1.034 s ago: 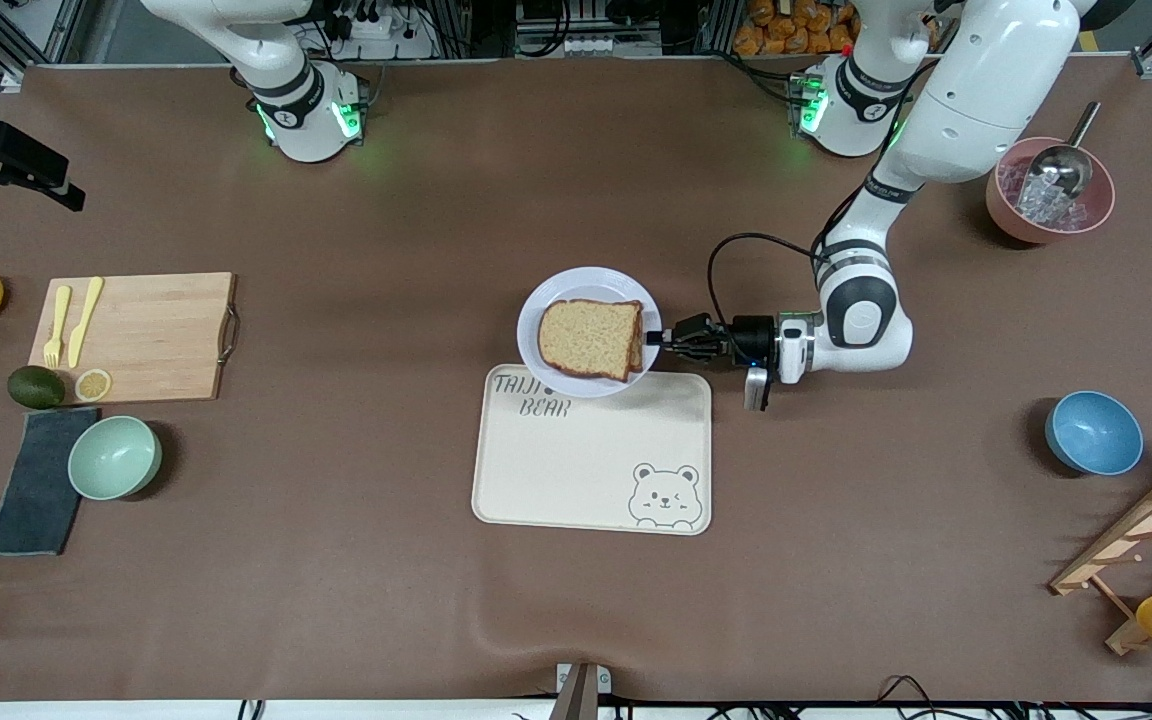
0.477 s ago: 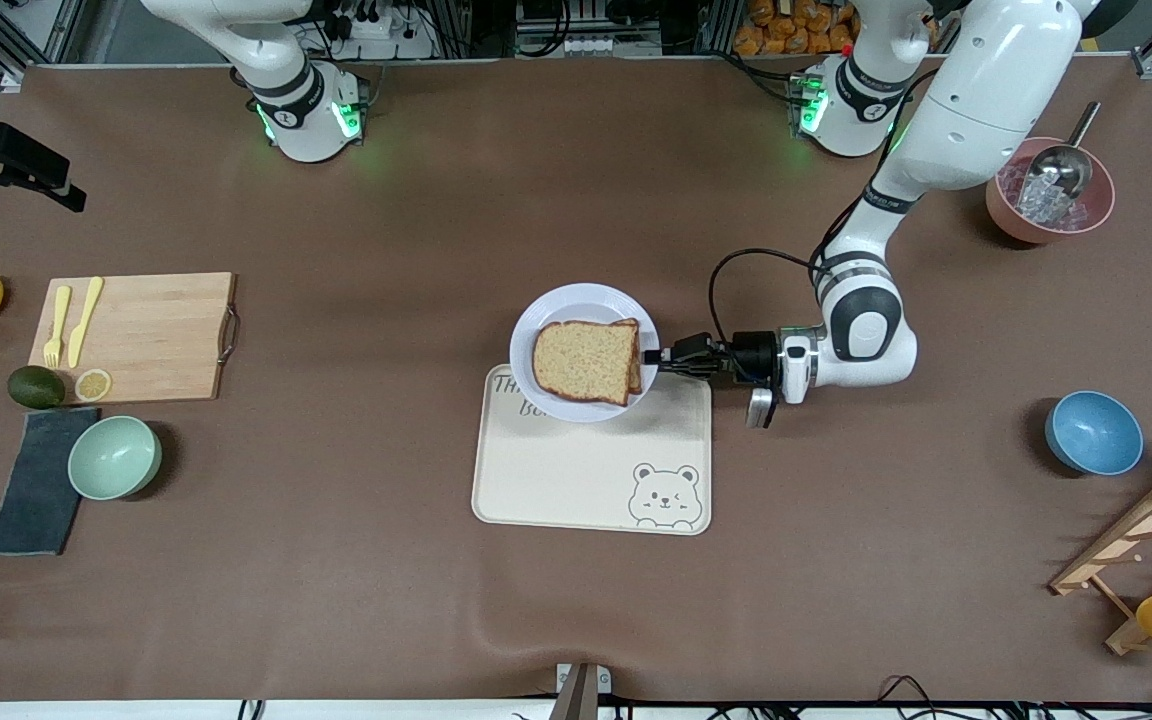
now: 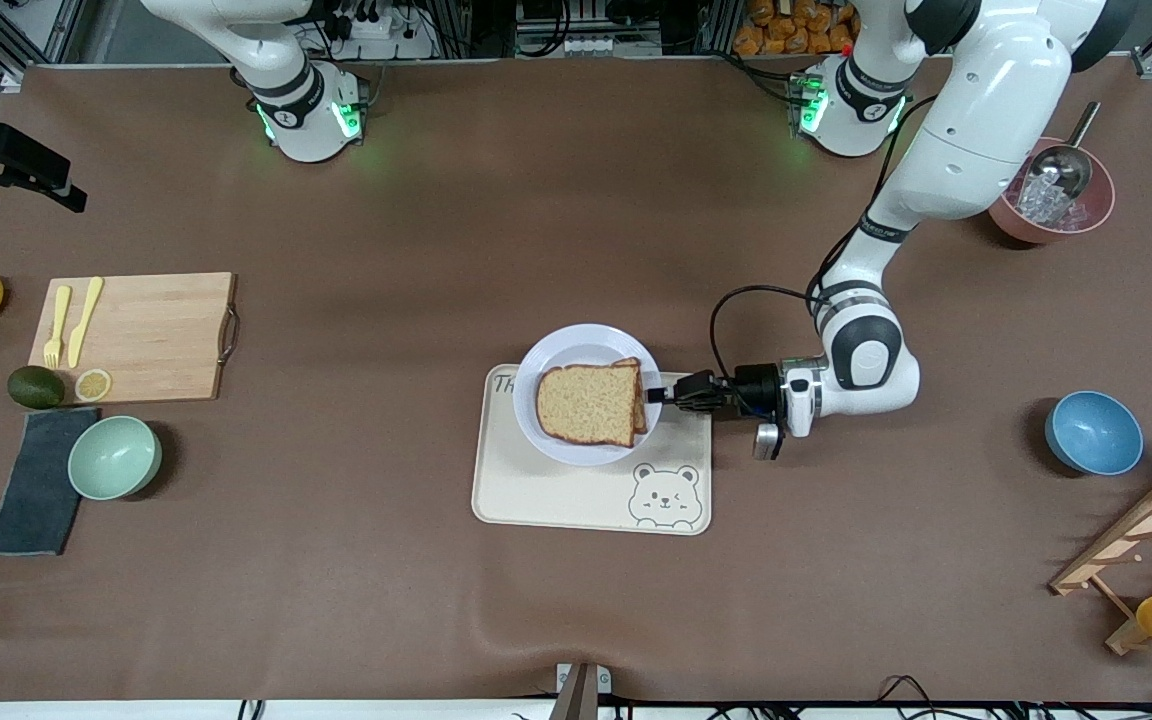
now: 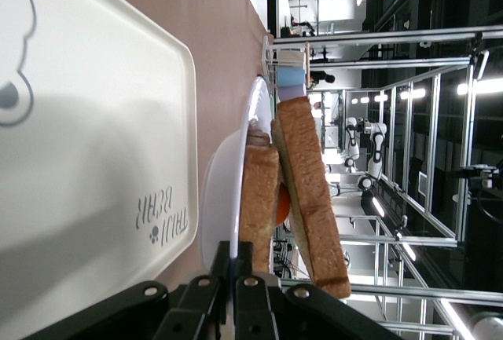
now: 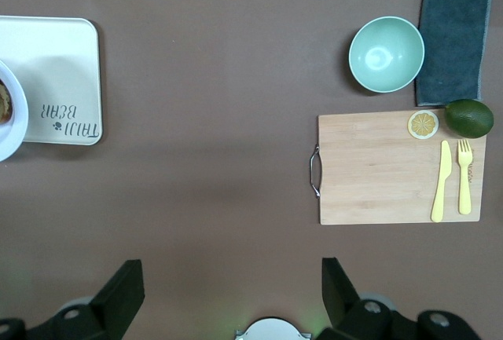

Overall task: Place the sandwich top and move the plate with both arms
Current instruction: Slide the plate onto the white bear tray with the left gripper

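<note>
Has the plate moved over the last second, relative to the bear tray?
Yes. The plate, its rim pinched by the left gripper, has moved toward the front camera, now covering most of the lettering on the tray.

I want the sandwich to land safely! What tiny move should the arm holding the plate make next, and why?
Probably ease the plate a little farther over the tray, then lower it. The left gripper is shut on the plate's rim, and the plate with the sandwich top hangs over the tray's edge, not centred. The right gripper waits open.
</note>
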`<state>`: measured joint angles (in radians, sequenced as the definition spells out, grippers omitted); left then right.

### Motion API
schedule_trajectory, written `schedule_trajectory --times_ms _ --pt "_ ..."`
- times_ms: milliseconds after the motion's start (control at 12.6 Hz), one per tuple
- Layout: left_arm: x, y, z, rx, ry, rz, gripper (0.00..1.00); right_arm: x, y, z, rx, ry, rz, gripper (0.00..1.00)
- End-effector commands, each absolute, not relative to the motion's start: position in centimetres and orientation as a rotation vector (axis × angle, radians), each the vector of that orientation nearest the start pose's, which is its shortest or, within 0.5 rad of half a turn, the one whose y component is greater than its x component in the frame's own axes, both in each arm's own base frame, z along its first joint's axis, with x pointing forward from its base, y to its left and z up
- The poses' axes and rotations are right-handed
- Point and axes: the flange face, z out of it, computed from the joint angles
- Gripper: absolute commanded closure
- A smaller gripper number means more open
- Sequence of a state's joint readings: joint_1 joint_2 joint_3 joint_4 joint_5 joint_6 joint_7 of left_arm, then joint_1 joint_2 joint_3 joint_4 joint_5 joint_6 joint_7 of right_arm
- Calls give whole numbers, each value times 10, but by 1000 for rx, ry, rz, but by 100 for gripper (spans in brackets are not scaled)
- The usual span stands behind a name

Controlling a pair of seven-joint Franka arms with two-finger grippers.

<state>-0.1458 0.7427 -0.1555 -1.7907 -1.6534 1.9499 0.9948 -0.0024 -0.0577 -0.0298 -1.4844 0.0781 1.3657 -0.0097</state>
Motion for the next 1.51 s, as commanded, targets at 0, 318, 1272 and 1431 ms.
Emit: schedule_trajectory --times_ms 0,318,1272,1431 --pt "610 -241 157 1719 19 56 100 512 -8 680 -3075 9 92 0" --pt "614 -228 144 1730 34 69 100 512 -8 679 -3075 11 97 0" --pt "627 -192 111 1791 15 91 100 512 -10 680 -3077 16 95 0" --pt "623 -192 100 1791 16 88 100 512 -9 680 -3077 14 95 0"
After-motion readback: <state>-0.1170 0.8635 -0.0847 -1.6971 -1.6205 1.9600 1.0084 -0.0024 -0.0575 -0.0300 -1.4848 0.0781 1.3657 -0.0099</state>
